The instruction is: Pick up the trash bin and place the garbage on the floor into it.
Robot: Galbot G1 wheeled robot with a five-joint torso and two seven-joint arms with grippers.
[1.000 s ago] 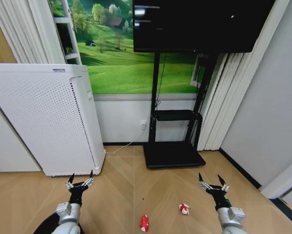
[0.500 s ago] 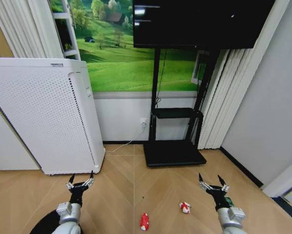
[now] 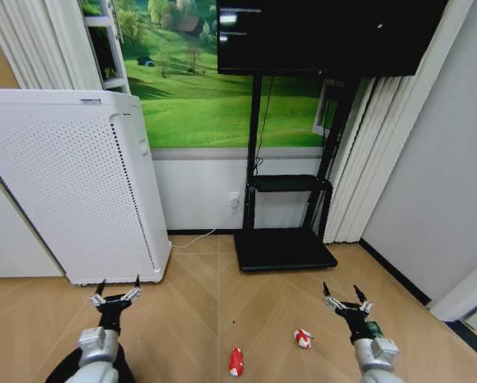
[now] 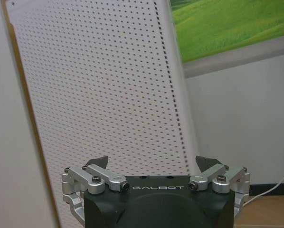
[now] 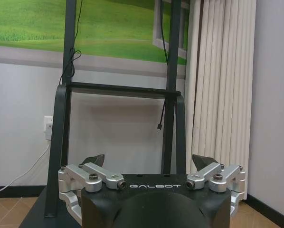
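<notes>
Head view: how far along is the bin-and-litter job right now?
Nothing looks done. The red piece and the red-and-white piece lie on the floor. The trash bin sits at the lower edge, under the left gripper, which is open and empty, like the right gripper. Everything remains.

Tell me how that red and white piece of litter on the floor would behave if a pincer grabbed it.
The red and white piece looks small and crumpled, so it is probably light and would squash rather than resist. It lies low on the smooth wood floor, so a push might slide it. Its exact material cannot be told.
</notes>
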